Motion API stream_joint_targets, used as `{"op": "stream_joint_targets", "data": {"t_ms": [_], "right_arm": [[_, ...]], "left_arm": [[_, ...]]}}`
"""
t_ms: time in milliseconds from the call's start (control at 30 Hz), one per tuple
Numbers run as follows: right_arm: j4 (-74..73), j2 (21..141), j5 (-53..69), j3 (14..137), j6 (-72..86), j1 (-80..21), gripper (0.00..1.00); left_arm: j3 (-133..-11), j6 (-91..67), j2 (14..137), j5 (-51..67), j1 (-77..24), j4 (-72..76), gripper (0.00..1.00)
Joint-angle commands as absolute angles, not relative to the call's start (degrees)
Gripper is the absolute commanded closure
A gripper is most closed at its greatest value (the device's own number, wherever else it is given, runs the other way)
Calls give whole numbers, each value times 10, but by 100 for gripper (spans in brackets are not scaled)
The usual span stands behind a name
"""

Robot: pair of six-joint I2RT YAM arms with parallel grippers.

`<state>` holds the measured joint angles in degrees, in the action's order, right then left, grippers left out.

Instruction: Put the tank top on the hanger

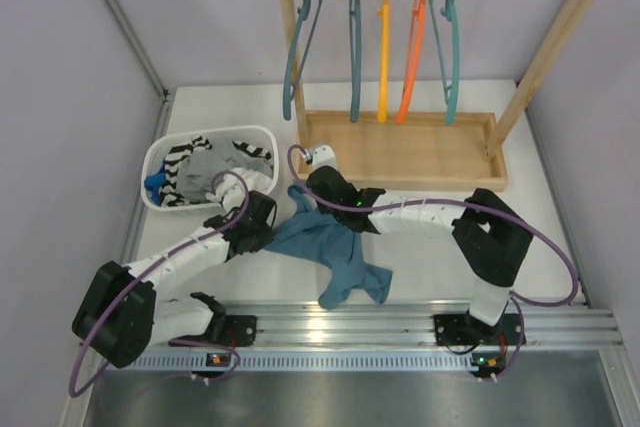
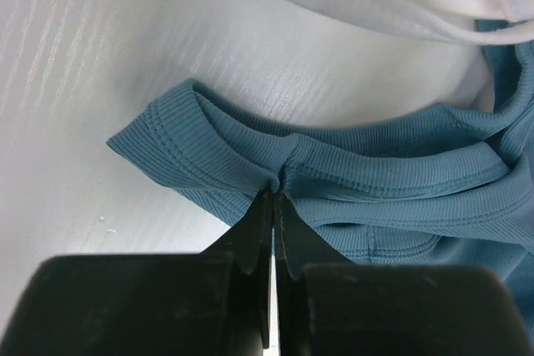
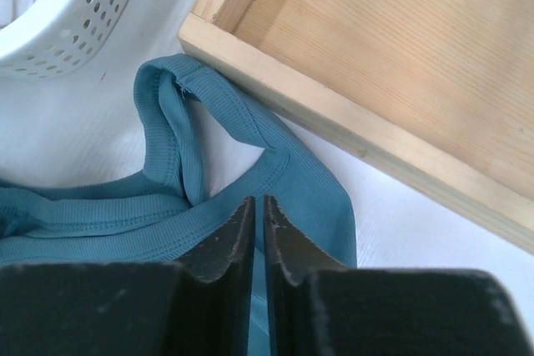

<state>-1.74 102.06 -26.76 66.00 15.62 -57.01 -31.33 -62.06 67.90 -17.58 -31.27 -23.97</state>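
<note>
Tank top: soft dusty teal-blue ribbed tank top (image 1: 330, 247), lying crumpled on white table (image 1: 420, 247) between the two arms, just in front of the rack base; lower part trailing toward the near rail.
Left gripper: black two-finger left gripper (image 2: 274, 193), jaws closed on a folded ribbed edge of the tank top; fabric bunched at the fingertips, cloth resting on the table.
Right gripper: black two-finger right gripper (image 3: 258, 206), jaws closed with only a thin slit showing; tips over the tank top hem beside a looped shoulder strap (image 3: 179, 122); whether cloth is pinched, cannot tell.
Hanger: thin light teal-green plastic hanger (image 1: 452, 42), hooked on the rod at the right end of the row, well apart from the tank top.
Rack: light wooden rack with tray base (image 1: 400, 147), also carrying two slate-blue hangers (image 1: 300, 37), one yellow hanger (image 1: 384, 47), one orange hanger (image 1: 416, 47).
Basket: white perforated plastic basket (image 1: 262, 137) at left, holding striped, grey and bright-blue clothes; strap loop near its wall and just beside the tray edge.
</note>
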Motion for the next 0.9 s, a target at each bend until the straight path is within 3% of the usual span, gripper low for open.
{"op": "stream_joint_targets", "data": {"t_ms": [0, 200, 667, 867], "right_arm": [[2, 1036, -251, 696, 150, -580, 89], [-25, 1097, -236, 762, 128, -579, 65], [-38, 1165, -251, 800, 141, -579, 59], [-20, 1137, -268, 770, 142, -579, 50]], "left_arm": [[-320, -617, 661, -180, -310, -240, 100], [-310, -627, 584, -180, -310, -314, 100], [-294, -657, 483, -175, -310, -428, 100], [-302, -660, 469, -186, -310, -460, 100]]}}
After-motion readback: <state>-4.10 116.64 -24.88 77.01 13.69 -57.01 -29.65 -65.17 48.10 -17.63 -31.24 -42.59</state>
